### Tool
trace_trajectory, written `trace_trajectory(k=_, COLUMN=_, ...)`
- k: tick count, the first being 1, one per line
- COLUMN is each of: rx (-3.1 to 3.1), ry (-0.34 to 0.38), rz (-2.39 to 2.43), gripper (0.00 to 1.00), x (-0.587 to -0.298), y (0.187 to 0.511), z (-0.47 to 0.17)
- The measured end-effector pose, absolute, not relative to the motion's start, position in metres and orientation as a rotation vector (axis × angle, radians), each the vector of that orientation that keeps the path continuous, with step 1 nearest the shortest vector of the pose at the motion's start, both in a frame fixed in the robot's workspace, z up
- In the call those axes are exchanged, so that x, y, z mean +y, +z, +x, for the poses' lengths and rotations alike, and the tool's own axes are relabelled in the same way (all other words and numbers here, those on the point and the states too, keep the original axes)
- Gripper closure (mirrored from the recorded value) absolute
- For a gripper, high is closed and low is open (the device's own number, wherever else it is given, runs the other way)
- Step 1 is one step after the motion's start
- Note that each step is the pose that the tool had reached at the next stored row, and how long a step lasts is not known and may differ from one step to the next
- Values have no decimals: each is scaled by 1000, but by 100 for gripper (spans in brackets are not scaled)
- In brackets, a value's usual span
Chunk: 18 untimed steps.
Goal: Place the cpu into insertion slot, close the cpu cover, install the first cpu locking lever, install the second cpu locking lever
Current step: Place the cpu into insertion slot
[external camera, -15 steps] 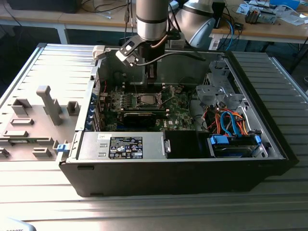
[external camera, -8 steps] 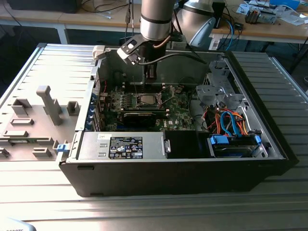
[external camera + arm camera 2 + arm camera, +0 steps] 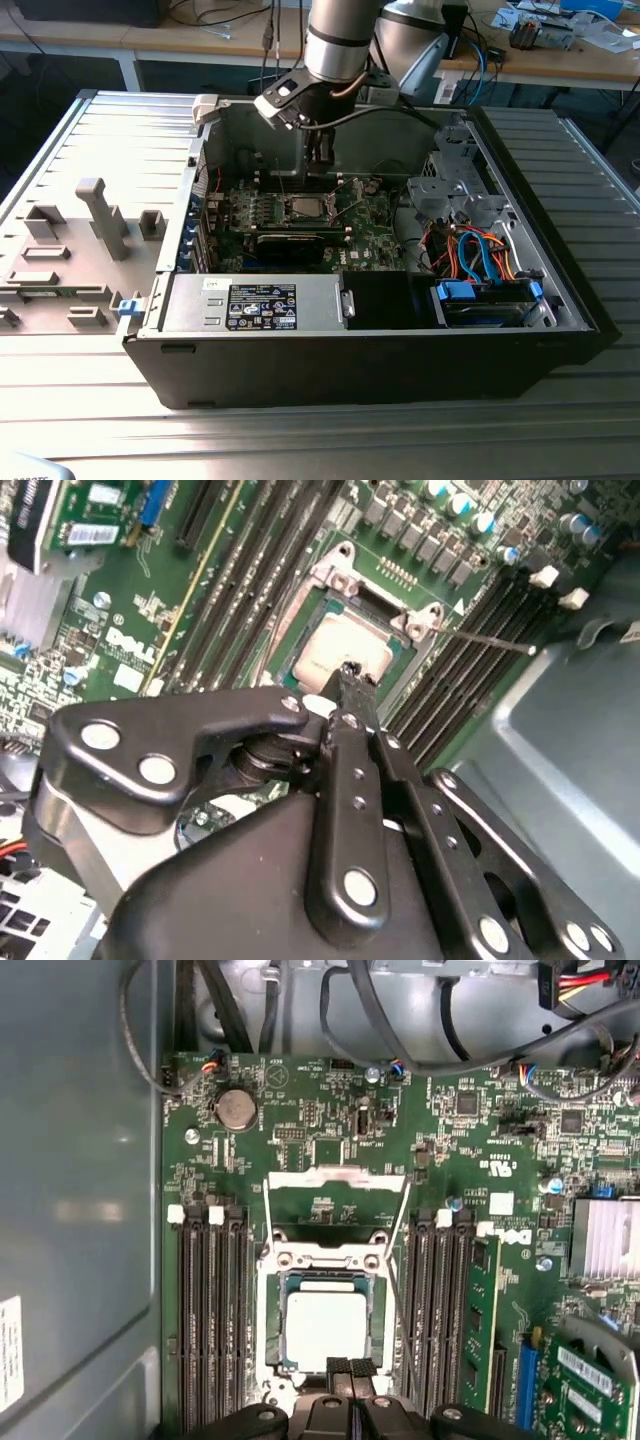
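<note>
Nearest item, end effector (image 3: 350, 1368): fingers together, nothing gripped, tips over the near edge of the cpu (image 3: 325, 1328); contact cannot be told. The cpu: flat in the insertion slot (image 3: 266, 1320); judged light, stiff, fragile, best held by opposite edges. The cpu cover (image 3: 335, 1174): standing open farther beyond. Slot's near rim hidden behind the tips.

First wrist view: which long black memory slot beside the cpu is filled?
The memory slot farthest from the cpu on the finned heatsink's side: a green module stands in it; the others look empty.
</note>
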State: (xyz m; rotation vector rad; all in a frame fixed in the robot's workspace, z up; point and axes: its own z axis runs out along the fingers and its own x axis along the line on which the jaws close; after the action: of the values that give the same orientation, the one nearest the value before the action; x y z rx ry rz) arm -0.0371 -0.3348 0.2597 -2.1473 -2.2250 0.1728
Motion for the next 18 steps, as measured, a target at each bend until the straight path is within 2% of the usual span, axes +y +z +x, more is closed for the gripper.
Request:
trace_trajectory(k=13, rx=-2225, ry=173, rz=-2147, gripper=89, x=-335, y=272, z=-35)
trace_trajectory(k=18, rx=-2261, ry=101, rz=-2185, gripper=89, x=-335, y=271, z=-35)
